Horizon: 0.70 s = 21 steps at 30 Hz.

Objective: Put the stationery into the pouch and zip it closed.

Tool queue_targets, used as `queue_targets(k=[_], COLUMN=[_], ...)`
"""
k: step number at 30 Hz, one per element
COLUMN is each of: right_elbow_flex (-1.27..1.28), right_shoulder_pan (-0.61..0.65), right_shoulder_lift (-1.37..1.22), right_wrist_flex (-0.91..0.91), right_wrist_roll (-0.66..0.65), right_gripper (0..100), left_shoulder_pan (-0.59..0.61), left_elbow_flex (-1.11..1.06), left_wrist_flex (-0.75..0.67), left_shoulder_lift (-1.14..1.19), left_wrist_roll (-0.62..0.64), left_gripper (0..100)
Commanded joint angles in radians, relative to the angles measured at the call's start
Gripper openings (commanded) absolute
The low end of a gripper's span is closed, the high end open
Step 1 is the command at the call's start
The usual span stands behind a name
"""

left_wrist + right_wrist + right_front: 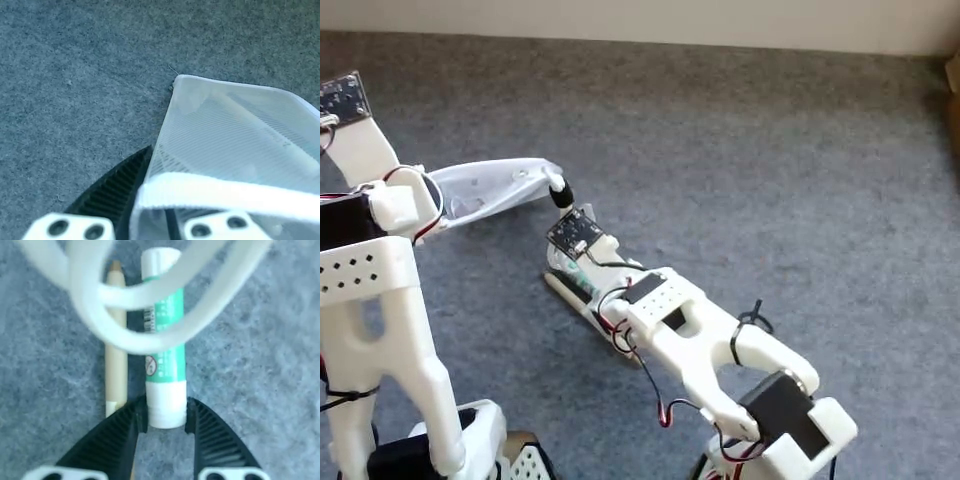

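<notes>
The right hand [166, 416] is closing on the white end of the green glue stick [165, 365], one jaw on each side, probably to carry it to the pouch. A pencil [116, 350] lies just beside the stick and parallel to it on the grey desk [260, 350]. To the left, the left hand [152, 207] pinches the mesh pouch [235, 130] at its white zip edge, apparently to steady it for loading. The right wrist view shows the closing jaws themselves. The high view shows the pouch near the stationery, to its left and slightly farther back.
</notes>
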<state>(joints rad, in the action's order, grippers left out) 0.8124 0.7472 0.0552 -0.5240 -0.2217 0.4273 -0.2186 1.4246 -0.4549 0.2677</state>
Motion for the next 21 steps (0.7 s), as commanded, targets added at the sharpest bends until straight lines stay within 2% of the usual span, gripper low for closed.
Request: queue_targets(k=[1,5,8,10,14,21], right_elbow_flex=[-0.042,-0.042,-0.042,-0.033,-0.028,-0.005], right_shoulder_pan=[-0.007,-0.010,-0.012,-0.012,-0.035,-0.157], right_shoulder_lift=[-0.047,-0.045,-0.044,-0.044,0.007,0.242], right_wrist_flex=[0.041,0.038,0.035,0.035,0.030,-0.202], right_wrist_roll=[-0.017,-0.017,-0.028,-0.084,-0.146,-0.153], right_gripper=[10.3,9.6,4.3,0.3,0.5,0.8], left_shoulder_pan=[0.019,0.019,0.019,0.019,0.019,0.019], left_elbow_flex=[-0.004,-0.004,-0.004,-0.004,-0.004,-0.005], left_wrist_flex=[-0.018,-0.018,-0.018,-0.018,-0.018,-0.018], left_shoulder_lift=[-0.016,-0.016,-0.016,-0.016,-0.015,-0.015], left_wrist_roll=[0.009,0.009,0.009,0.009,0.009,0.009], left_gripper=[1,1,1,1,1,1])
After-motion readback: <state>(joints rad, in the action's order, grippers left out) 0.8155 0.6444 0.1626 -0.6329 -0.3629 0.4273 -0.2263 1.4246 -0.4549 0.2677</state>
